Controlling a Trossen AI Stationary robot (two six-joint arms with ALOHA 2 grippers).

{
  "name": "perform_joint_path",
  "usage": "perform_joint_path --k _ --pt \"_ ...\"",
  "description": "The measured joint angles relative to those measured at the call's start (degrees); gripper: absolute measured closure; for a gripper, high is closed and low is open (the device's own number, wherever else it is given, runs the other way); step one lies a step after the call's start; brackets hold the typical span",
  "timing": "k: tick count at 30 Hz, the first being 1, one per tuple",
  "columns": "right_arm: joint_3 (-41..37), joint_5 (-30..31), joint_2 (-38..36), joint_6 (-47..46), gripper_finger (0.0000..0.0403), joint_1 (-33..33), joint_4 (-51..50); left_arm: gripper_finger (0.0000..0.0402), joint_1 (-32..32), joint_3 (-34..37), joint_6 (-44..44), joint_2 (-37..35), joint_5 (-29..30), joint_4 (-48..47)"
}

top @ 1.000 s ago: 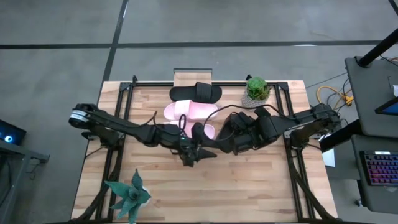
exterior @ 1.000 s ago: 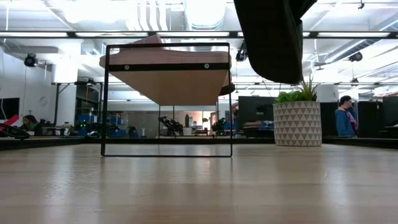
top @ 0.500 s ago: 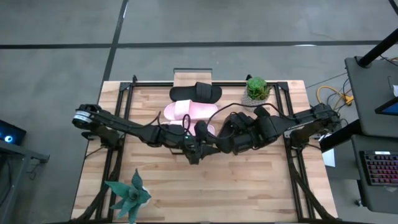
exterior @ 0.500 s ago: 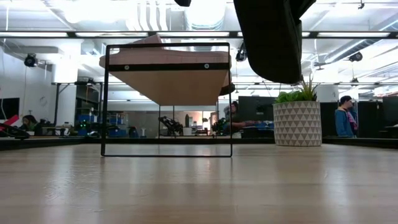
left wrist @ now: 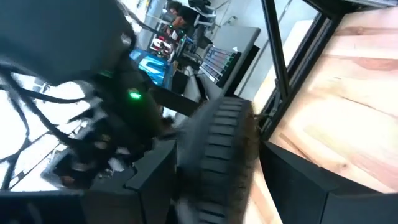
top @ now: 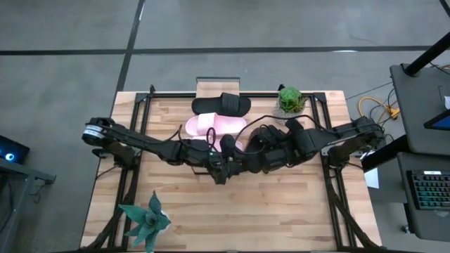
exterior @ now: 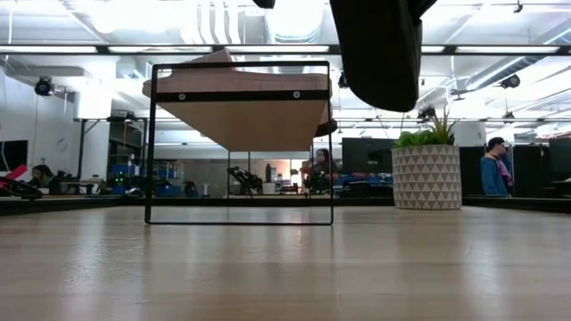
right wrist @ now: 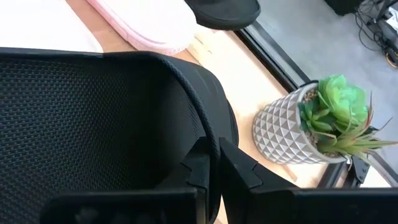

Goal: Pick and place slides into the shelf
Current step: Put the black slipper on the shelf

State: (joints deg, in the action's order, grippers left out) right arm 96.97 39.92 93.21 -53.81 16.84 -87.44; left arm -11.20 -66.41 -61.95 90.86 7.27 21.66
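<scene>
A black slide (exterior: 375, 45) hangs high over the table's middle, held by my right gripper. My left gripper (top: 223, 163) comes level from the left and is part open around it. My right gripper (top: 271, 138) slants down from the right and is shut on its strap. The shelf (top: 218, 86) stands at the far middle. Another black slide (top: 221, 105) and a pink slide (top: 214, 125) lie across its plank top. A second pink slide (top: 238, 146) shows partly behind the arms. My left gripper has the black slide's sole, whose ribbed rim (left wrist: 224, 155) faces the wrist camera, between its two part-open fingers (left wrist: 152, 183). The fingers come level from the table's left. The slide is lifted clear of the table. My right gripper pinches the thin edge of the black slide's strap (right wrist: 208, 146) between its shut fingers, with the strap's mesh inner side (right wrist: 93, 124) in front of them. The fingers slant down from the right. The slide is clear of the table.
A potted plant in a white patterned pot (top: 291, 100) stands right of the shelf at the far edge. A spiky green plant (top: 146, 221) sits at the near left corner. The near half of the tabletop (exterior: 285, 267) is bare wood. People (exterior: 495, 165) stand in the room behind.
My left gripper has shifted a little toward the right gripper and turned slightly at the wrist. The hanging black slide has swung a little to the left in the low view and stays clear of the table.
</scene>
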Motion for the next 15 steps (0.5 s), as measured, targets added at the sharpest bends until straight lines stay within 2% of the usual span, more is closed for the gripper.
perform_joint_path --k 9,15 --pt "1.8 0.8 0.0 3.5 0.0391 0.0 3.2 0.0190 0.1 0.0 0.0 0.3 1.3 -0.1" --pt "1.8 0.7 0.0 5.9 0.0391 0.0 5.0 0.0236 0.0 -0.1 0.0 0.3 1.2 0.2"
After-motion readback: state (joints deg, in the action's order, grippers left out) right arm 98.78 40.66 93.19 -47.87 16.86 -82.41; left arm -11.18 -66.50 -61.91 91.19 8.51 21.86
